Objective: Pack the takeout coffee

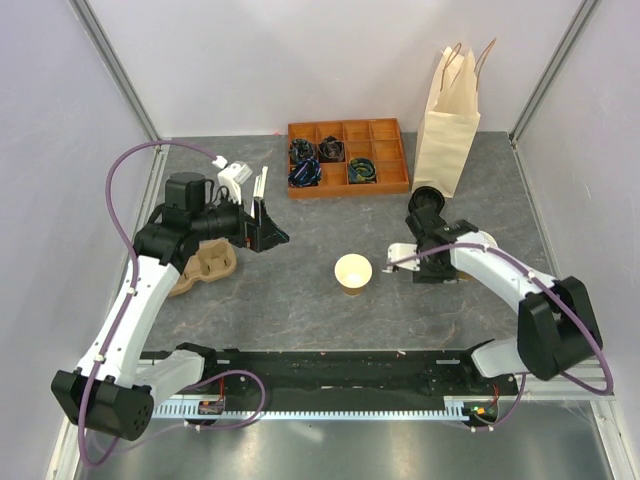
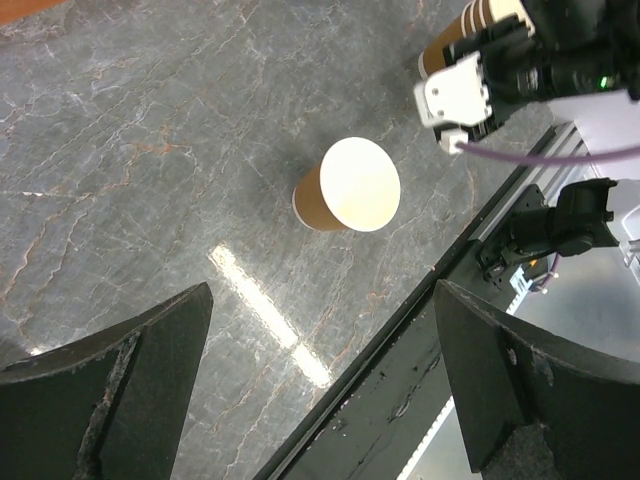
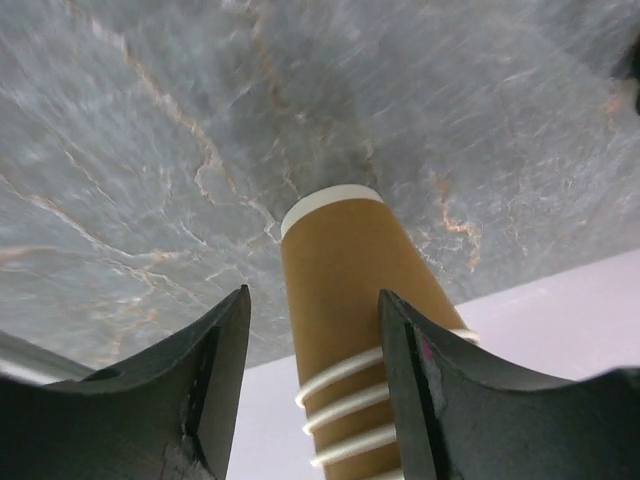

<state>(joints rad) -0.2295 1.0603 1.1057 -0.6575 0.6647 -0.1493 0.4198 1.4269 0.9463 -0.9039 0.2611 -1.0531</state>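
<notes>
The tabletop [image 1: 300, 230] is a grey, veined, stone-look surface, smooth, with a soft sheen that mirrors a strip of light. The lone paper cup [image 2: 350, 187] is matt tan kraft outside and pale cream inside. The stack of paper cups [image 3: 340, 300] shows the same smooth kraft, with white rolled rims. The paper bag [image 1: 447, 130] is matt cream paper. The tray [image 1: 385, 152] looks like orange-brown wood. The cup carrier [image 1: 205, 268] is rough brown pulp. The fingers [image 2: 130, 390] of the left gripper [image 2: 322, 290] are matt black plastic, scuffed grey.
</notes>
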